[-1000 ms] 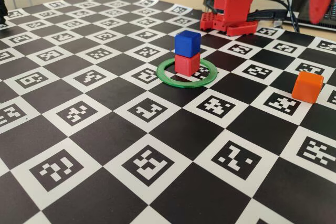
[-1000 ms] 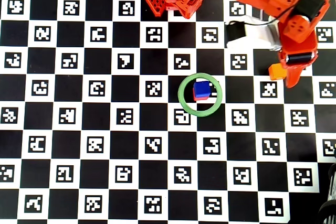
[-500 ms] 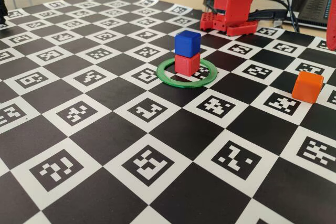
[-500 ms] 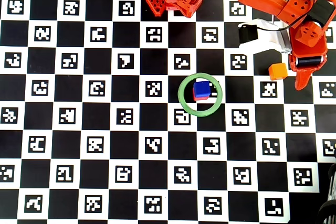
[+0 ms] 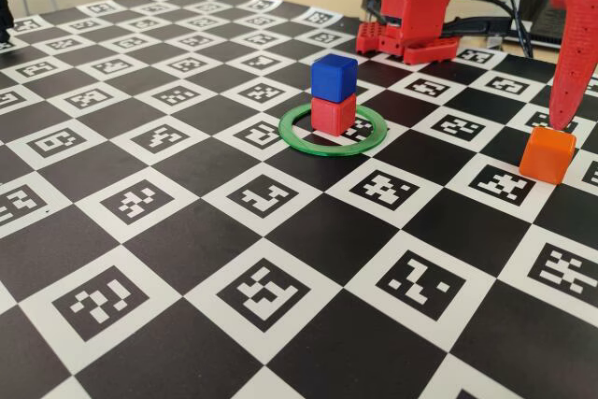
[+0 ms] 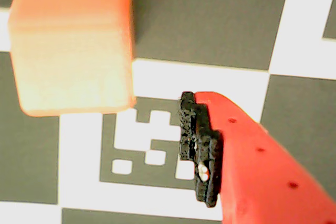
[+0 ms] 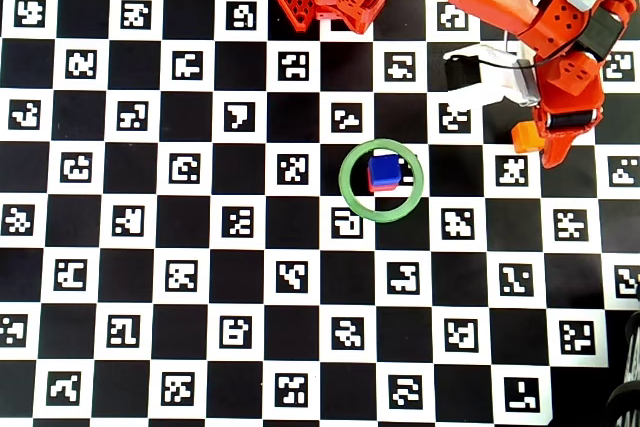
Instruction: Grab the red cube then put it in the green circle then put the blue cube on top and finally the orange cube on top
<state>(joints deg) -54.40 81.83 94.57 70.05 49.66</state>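
With blue cube sitting on red cube in the green circle, we are hovering our empty gripper just beside the orange cube, aiming to straddle it squarely; its jaw spread we cannot tell.

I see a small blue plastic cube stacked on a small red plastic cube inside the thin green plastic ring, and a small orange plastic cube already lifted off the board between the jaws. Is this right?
Not quite. The small orange plastic cube is not lifted: the fixed view shows it resting on the board, with the red finger beside it. The small blue plastic cube does sit on the small red plastic cube inside the thin green plastic ring.
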